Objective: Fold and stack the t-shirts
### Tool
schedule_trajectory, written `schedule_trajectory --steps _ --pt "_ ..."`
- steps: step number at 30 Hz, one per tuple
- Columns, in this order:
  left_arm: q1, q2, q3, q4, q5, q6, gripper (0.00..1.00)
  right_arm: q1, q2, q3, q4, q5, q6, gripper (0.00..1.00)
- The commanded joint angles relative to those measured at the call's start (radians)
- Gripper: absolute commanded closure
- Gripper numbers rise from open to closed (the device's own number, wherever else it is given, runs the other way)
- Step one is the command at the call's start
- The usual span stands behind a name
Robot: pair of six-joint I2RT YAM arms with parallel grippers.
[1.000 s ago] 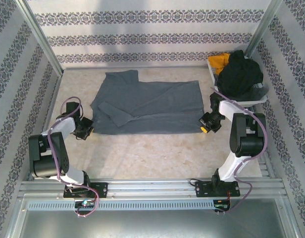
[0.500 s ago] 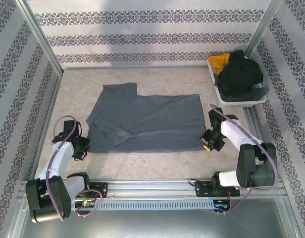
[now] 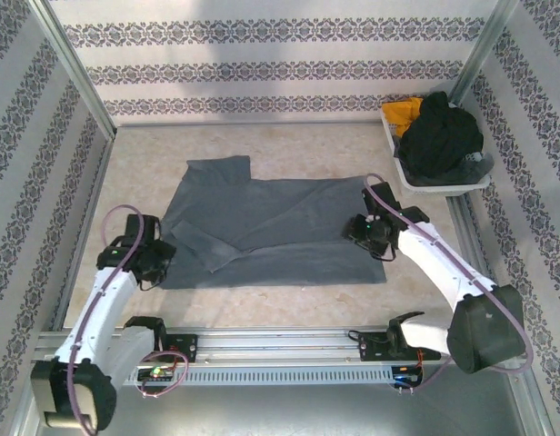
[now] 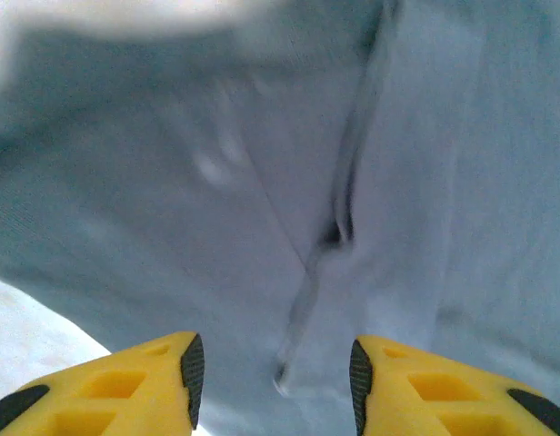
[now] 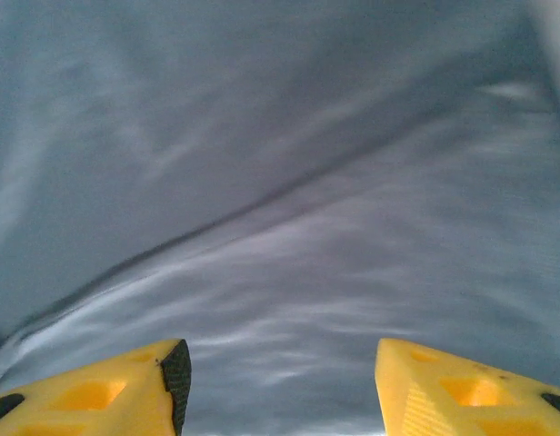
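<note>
Shirt [image 3: 271, 222]: grey, flat, frame centre.
Left gripper [image 4: 273, 372]: jaws wide apart, empty, at shirt's lower-left edge.
Right gripper [image 5: 280, 381]: jaws wide apart, empty, over shirt's right side.

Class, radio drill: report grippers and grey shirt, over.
Left gripper open over grey shirt. Right gripper open, same. Shirt lies spread, sleeve folded in. Clothes bin apart.

"Where is room lying open on the bench [image 3: 289, 141]?"

"A bare strip is running along 12 o'clock, behind the grey t-shirt [image 3: 271, 222]. Another is running along 6 o'clock, before the rail [image 3: 280, 341]."

"And what is standing in the way?"

"The white bin [image 3: 444, 188], heaped with dark clothes [image 3: 439, 136], is blocking 2 o'clock. The left arm [image 3: 103, 295] is slanting across 8 o'clock, the right arm [image 3: 439, 268] across 4 o'clock. The walls [image 3: 262, 64] are closing 9, 12 and 3."
</note>
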Motion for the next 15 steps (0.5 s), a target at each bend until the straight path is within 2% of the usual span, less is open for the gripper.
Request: schedule_trajectory --steps 1,3,6,15 --pt "-0.136 0.055 -0.053 0.153 0.022 -0.243 0.53 0.077 0.088 0.053 0.180 -0.244 -0.035 0.44" --pt "-0.186 0.105 -0.066 0.209 0.011 -0.299 0.53 0.108 0.137 0.082 0.193 -0.273 -0.021 0.44" --pt "-0.214 0.189 -0.075 0.285 0.022 -0.332 0.54 0.131 0.177 0.103 0.209 -0.275 0.004 0.44" --pt "-0.243 0.304 -0.076 0.365 0.058 -0.351 0.59 0.115 0.188 0.106 0.200 -0.260 0.017 0.45"
